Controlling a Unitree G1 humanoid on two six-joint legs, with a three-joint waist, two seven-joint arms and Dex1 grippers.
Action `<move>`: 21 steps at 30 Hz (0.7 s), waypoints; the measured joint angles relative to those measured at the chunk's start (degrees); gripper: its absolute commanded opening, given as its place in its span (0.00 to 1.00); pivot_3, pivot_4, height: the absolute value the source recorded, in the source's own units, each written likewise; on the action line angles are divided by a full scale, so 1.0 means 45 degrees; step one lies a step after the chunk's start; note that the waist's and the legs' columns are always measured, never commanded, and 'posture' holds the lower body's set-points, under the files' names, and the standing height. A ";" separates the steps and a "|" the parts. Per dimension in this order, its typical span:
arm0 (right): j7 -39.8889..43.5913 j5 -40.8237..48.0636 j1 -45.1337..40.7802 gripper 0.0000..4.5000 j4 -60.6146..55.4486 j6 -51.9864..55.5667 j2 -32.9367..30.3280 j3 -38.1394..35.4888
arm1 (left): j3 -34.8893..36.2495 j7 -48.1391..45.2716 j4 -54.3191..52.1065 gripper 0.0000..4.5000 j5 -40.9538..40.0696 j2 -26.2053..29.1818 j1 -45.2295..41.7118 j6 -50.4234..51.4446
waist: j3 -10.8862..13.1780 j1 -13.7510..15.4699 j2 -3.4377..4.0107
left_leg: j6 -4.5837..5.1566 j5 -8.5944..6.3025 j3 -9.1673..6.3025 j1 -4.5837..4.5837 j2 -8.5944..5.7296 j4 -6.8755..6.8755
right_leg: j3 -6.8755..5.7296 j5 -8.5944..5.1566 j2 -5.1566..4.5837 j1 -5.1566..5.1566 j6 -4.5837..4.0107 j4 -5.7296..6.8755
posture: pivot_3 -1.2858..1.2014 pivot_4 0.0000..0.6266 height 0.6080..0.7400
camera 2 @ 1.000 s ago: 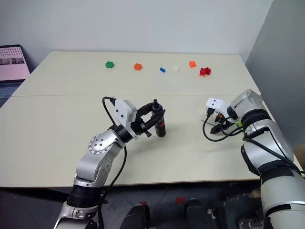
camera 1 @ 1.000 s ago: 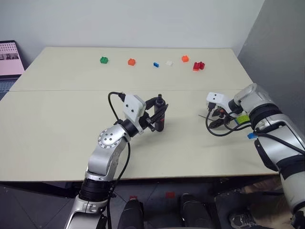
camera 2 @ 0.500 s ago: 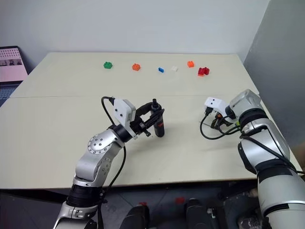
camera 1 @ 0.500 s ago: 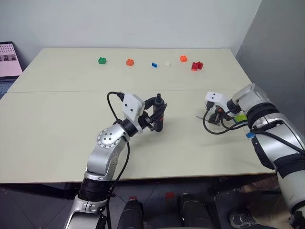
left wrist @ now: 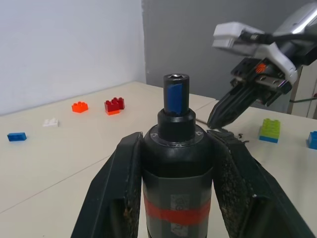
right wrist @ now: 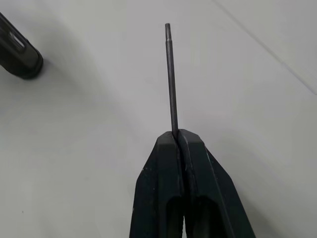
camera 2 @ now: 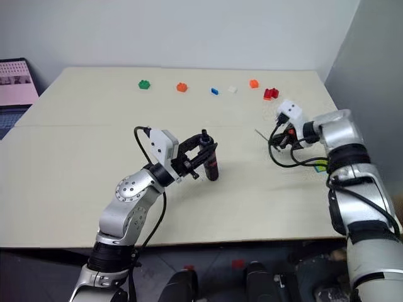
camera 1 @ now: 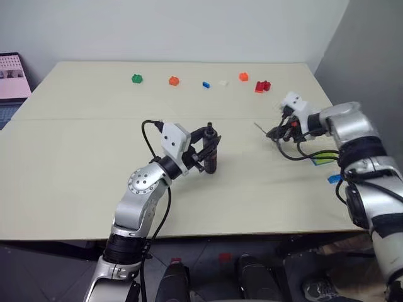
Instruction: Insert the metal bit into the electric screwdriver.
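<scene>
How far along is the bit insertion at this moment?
Done: both pieces are picked up. In hand: the left end effector clamps the electric screwdriver upright; the right end effector pinches the metal bit. Left: carrying the bit over and seating it in the screwdriver's tip.

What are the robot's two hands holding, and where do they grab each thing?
The left gripper clamps the electric screwdriver around its black body, tip end up. The right gripper pinches the metal bit by one end, the rest sticking out ahead.

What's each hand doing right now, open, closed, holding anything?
Left hand: closed on the electric screwdriver, held upright.
Right hand: closed on the metal bit, pinched at one end.
</scene>
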 measured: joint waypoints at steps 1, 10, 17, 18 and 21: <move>-0.0301 0.0504 0.0968 0.00 -0.1666 0.0459 -0.0049 -0.0649 | 0.0006 0.0001 -0.0002 0.36 -0.0046 -0.0020 -0.0019 0.0040 | 0.0000 0.0036 0.0000 | 0.0000 -0.0001 0.0000 -0.0003 -0.0001 -0.0005 | 0.0001 -0.0007 -0.0001 -0.0003 0.0011 0.0001 | 0.52 0.24 1.00; -0.3747 0.4854 0.5104 0.00 -1.0546 0.2457 0.2310 -0.4497 | -0.0672 -0.0828 -0.0082 0.36 -0.0487 -0.0312 -0.0719 0.0962 | 0.0016 0.0186 0.0026 | 0.0000 0.0000 0.0009 -0.0016 -0.0002 0.0001 | 0.0009 -0.0025 0.0000 -0.0025 -0.0019 0.0002 | 0.52 0.24 1.00; -0.5938 0.6646 0.5529 0.00 -1.2535 0.2775 0.3727 -0.5106 | -0.0953 -0.1294 0.0101 0.36 -0.0580 -0.0390 -0.0916 0.1063 | 0.0016 0.0228 0.0026 | 0.0001 0.0000 0.0008 -0.0016 -0.0002 0.0000 | 0.0010 -0.0035 0.0000 -0.0023 -0.0042 -0.0002 | 0.52 0.24 1.00; -0.6160 0.6823 0.5598 0.00 -1.2676 0.2743 0.3804 -0.5072 | -0.0978 -0.1386 0.0196 0.36 -0.0540 -0.0428 -0.0928 0.0964 | 0.0016 0.0242 0.0026 | 0.0000 0.0000 0.0010 -0.0018 -0.0002 0.0001 | 0.0011 -0.0035 -0.0001 -0.0023 -0.0042 -0.0004 | 0.52 0.24 1.00; -0.6714 0.7180 0.5730 0.00 -1.3000 0.2658 0.4057 -0.4890 | -0.1112 -0.1490 0.0564 0.36 -0.0325 -0.0473 -0.0929 0.0492 | 0.0016 0.0247 0.0026 | 0.0001 -0.0001 0.0010 -0.0017 -0.0001 -0.0004 | 0.0010 -0.0037 -0.0001 -0.0023 -0.0045 -0.0005 | 0.52 0.24 1.00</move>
